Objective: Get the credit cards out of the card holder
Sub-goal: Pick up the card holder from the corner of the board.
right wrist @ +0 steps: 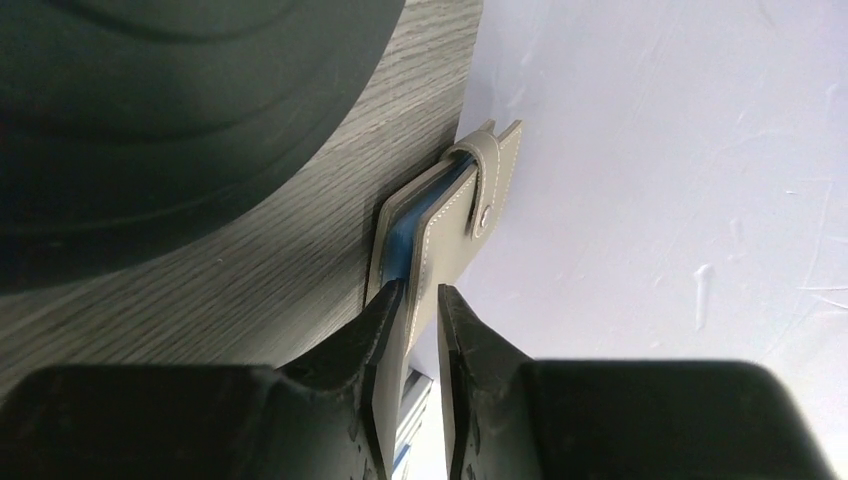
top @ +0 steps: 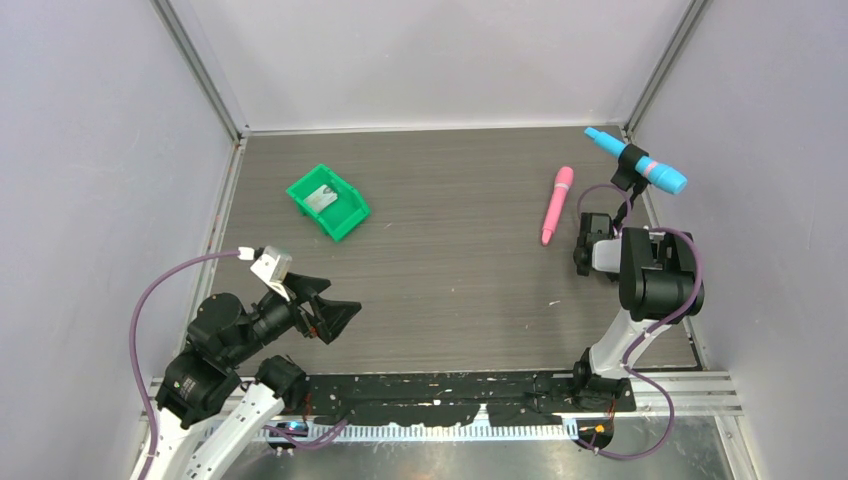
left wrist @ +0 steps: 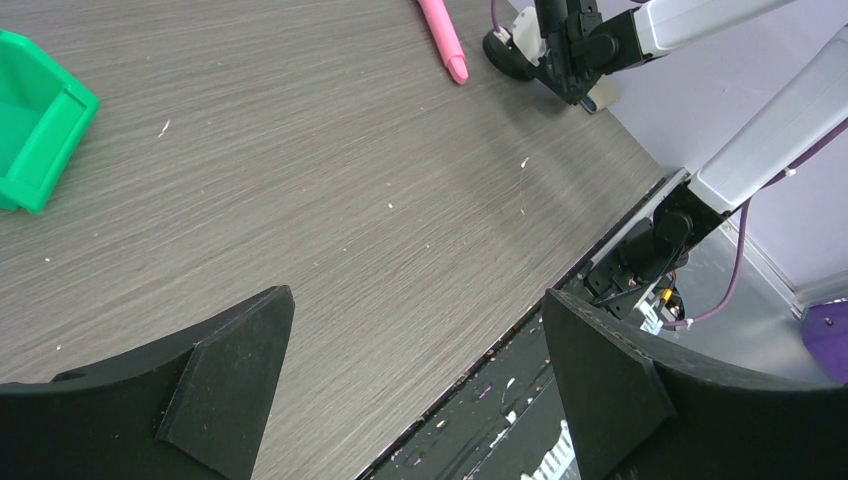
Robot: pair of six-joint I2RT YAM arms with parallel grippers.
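My right gripper [right wrist: 420, 290] is shut on the card holder [right wrist: 440, 215]. The holder is closed, with beige-grey covers, a blue inner layer and a snapped tab at its far end, and it stands on edge by the right wall. Edges of credit cards show at the holder's near end. In the top view that gripper [top: 586, 246] sits low at the table's right side. The left wrist view shows it [left wrist: 575, 85] with a beige corner of the holder [left wrist: 603, 97]. My left gripper [top: 335, 315] hangs open and empty over the near left; its jaws [left wrist: 417, 295] are spread wide.
A green bin [top: 345, 215] stands at the back left with a pale grey card-like piece [top: 322, 196] inside; it also shows in the left wrist view [left wrist: 40, 150]. A pink pen [top: 556, 203] lies near the right arm. A blue microphone sits in a black stand at the back right corner.
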